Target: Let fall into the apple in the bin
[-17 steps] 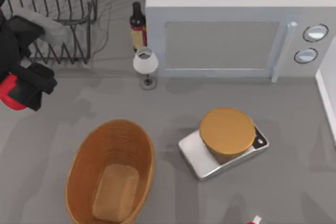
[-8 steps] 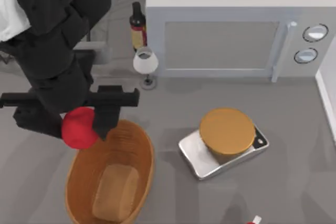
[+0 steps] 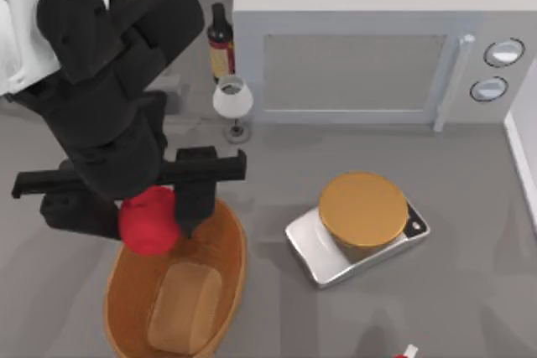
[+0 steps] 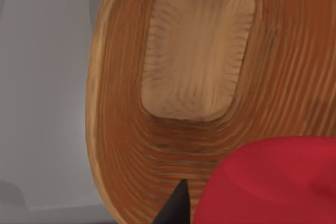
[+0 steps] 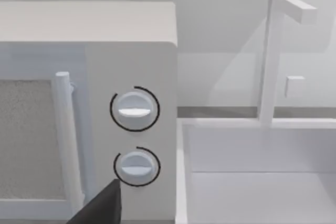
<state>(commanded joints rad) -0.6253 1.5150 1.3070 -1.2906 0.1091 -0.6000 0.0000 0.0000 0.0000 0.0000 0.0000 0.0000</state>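
Observation:
My left gripper (image 3: 139, 222) is shut on the apple (image 3: 149, 220), a bright red round fruit gripped between its two black fingers. It hangs over the far end of the bin (image 3: 222, 278), an oval orange-brown wicker basket at the table's front left. In the left wrist view the apple (image 4: 273, 182) bulges close to the camera, beside a dark fingertip (image 4: 176, 208) and above the bin's (image 4: 115, 129) ribbed wall and pale flat bottom. A dark fingertip (image 5: 102, 208) of my right gripper shows in the right wrist view, facing the microwave's dials.
A white microwave (image 3: 377, 39) stands at the back. To the left of it are a dark bottle (image 3: 220, 39) and a small white lamp (image 3: 232, 102). A steel scale (image 3: 362, 228) with an orange top sits right of the bin. A small red-and-white thing (image 3: 407, 351) lies at the front edge.
My left arm has swung in from the table's left edge with the apple, moving right and toward the front, and now hangs over the bin's far end.

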